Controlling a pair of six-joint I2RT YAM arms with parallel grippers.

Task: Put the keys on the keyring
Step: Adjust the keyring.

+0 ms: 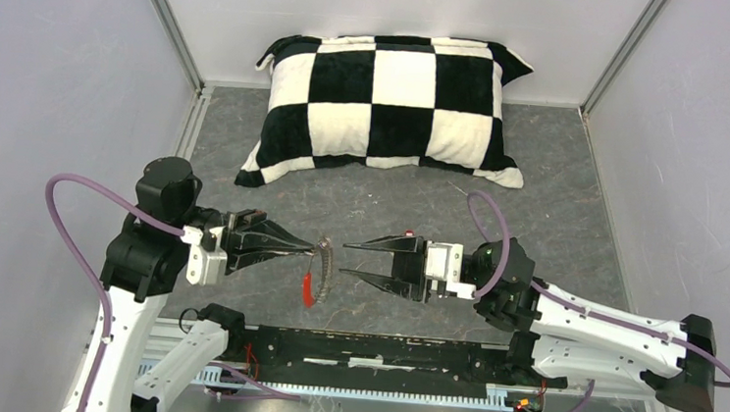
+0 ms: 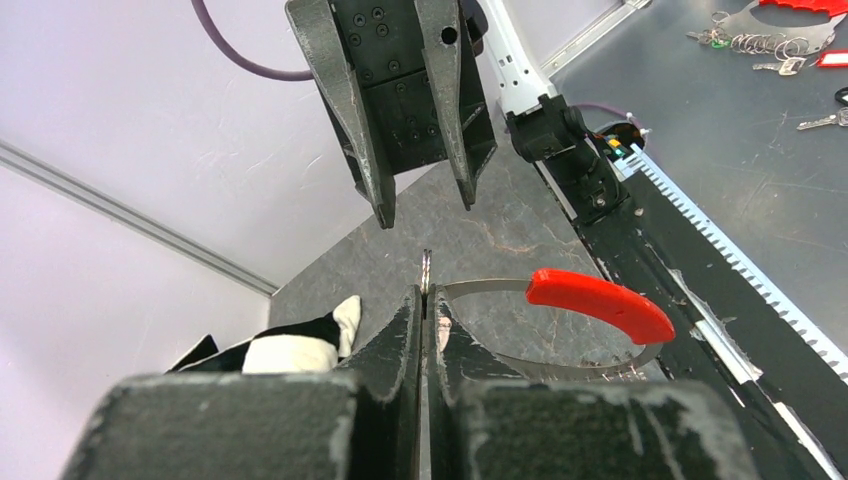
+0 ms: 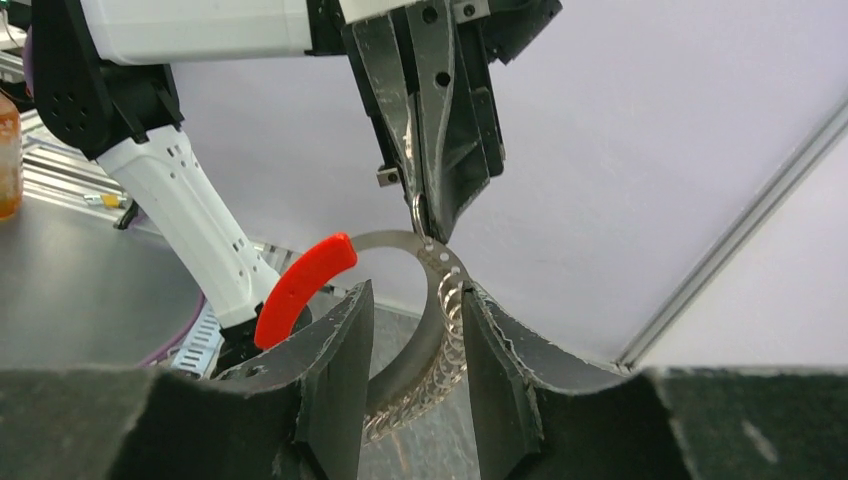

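The left end effector (image 1: 312,249) is clenched on the keyring (image 1: 323,266). It pinches the top edge, so the loop hangs from its fingertips above the bench (image 1: 559,192). The keyring is a thin silvery band, partly wrapped in a wire coil. It has one short bright red section (image 2: 600,305) low on the loop. The right end effector (image 1: 347,260) faces it, released, with jaws apart and tips just beside the loop.

Silvery keyring (image 2: 590,298), red section lowest, hangs midair
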